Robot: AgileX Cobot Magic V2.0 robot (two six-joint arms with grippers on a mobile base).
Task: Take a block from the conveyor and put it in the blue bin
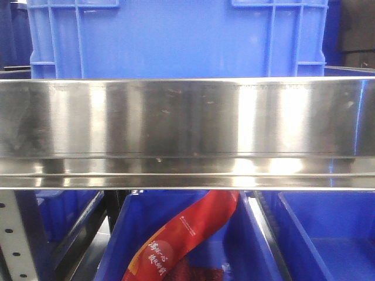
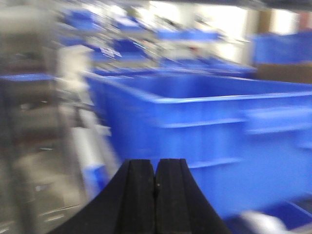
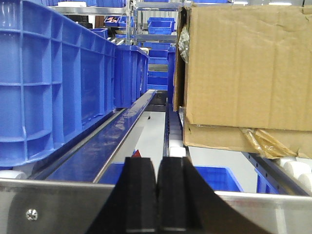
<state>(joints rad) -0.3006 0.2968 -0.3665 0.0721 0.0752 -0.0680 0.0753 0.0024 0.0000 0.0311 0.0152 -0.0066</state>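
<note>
No block shows in any view, and the dark grey conveyor belt is out of view. My left gripper (image 2: 155,168) is shut and empty; its view is blurred and faces the side wall of a large blue bin (image 2: 229,141). My right gripper (image 3: 157,168) is shut and empty, above a steel rail (image 3: 58,204), looking down an aisle between a blue crate (image 3: 53,83) on the left and a cardboard box (image 3: 243,68) on the right. The front view shows a blue bin (image 1: 176,38) behind a wide steel beam (image 1: 187,132).
Below the beam, blue bins (image 1: 328,234) stand on a lower level, one holding a red snack bag (image 1: 181,240). A perforated rack post (image 1: 14,240) stands at lower left. More blue bins (image 3: 161,24) sit on far shelves. White rollers (image 3: 297,170) lie under the cardboard box.
</note>
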